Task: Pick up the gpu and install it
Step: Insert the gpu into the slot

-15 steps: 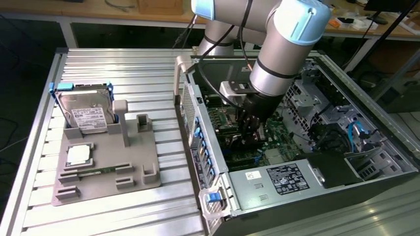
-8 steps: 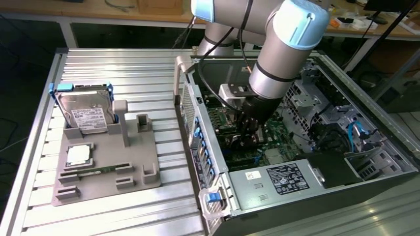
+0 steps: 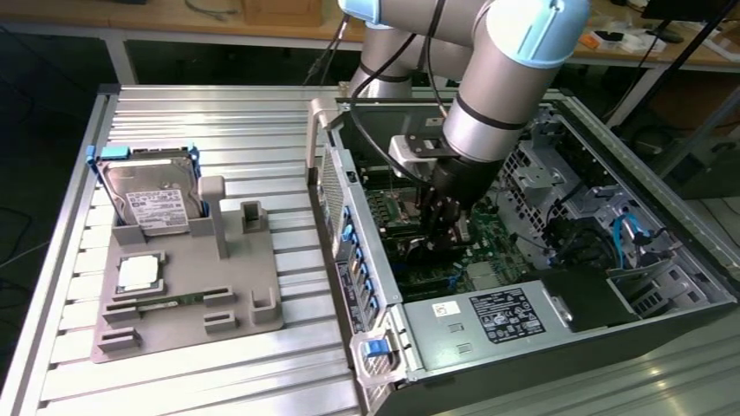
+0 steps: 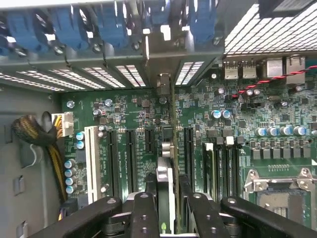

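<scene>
Fingers (image 4: pixel 143 208) of the gripper (image 4: pixel 167 184) stand closed on either side of the gpu (image 4: pixel 169 148), clenched. The card is held between the pads.

The gpu stands on edge, upright on the motherboard (image 4: pixel 133 114), in line with the long black slots (image 4: pixel 113 158) and between two of them. Its far end reaches the case's rear wall, just below the row of blue clips (image 4: pixel 69 25). Whether it sits fully down in its slot I cannot tell.

Near the board's edge a white connector (image 4: pixel 64 123) meets a black-sleeved cable bundle (image 4: pixel 29 131), and beyond the slots on the other side lies the open processor socket (image 4: pixel 277 193).

In the exterior view the arm (image 3: pixel 509 78) reaches down from twelve o'clock into the open case (image 3: pixel 347 199), with the gripper low over the board at the picture's centre. At the case's seven o'clock sits the silver power supply (image 3: pixel 497 316) with its white label, and blue cables (image 3: pixel 633 234) hang at three o'clock.

At nine o'clock from the case — on the exterior view's left — a grey tray (image 3: pixel 249 321) lies on the slatted table (image 3: pixel 208 113). A hard drive (image 3: pixel 151 199) with blue rails leans in its holder at the tray's eleven o'clock. A small square chip (image 3: pixel 139 273) rests flat just below it, toward seven o'clock.
</scene>
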{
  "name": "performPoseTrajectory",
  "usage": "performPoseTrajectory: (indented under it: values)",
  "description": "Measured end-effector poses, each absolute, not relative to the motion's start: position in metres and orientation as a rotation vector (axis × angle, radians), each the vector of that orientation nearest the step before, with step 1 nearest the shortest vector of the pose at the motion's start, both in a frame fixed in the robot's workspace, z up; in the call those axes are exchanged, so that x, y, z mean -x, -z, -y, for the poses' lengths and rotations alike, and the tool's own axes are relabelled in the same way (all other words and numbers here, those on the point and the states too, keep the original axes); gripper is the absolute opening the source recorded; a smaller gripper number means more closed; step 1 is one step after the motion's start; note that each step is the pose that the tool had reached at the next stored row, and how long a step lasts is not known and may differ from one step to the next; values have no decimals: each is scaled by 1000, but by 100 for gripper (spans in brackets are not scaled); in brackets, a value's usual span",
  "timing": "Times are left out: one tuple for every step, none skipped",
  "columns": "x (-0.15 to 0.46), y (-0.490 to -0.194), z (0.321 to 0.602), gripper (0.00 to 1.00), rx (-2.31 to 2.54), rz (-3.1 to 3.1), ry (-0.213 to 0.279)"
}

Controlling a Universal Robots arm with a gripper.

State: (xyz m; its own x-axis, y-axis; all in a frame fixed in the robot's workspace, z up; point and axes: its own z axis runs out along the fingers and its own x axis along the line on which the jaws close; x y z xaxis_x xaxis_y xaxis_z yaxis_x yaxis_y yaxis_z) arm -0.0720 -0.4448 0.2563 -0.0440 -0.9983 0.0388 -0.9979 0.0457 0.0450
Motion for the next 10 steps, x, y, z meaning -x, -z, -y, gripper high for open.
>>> performPoseTrajectory:
  values:
    - [72, -259, 445, 29, -2131, 2229, 7]
    - [72, -261, 445, 29, -2132, 2230, 5]
    - [72, -263, 445, 29, -2133, 2231, 3]
    - [72, -265, 445, 29, -2134, 2232, 1]
    - [72, -267, 445, 29, -2135, 2233, -2]
    - [72, -269, 445, 29, -2136, 2235, -4]
    - [73, -270, 445, 29, -2137, 2236, -6]
    - [73, -272, 444, 29, -2138, 2237, -8]
    - [73, -273, 444, 29, -2139, 2238, -10]
    - [73, -275, 444, 29, -2140, 2239, -13]
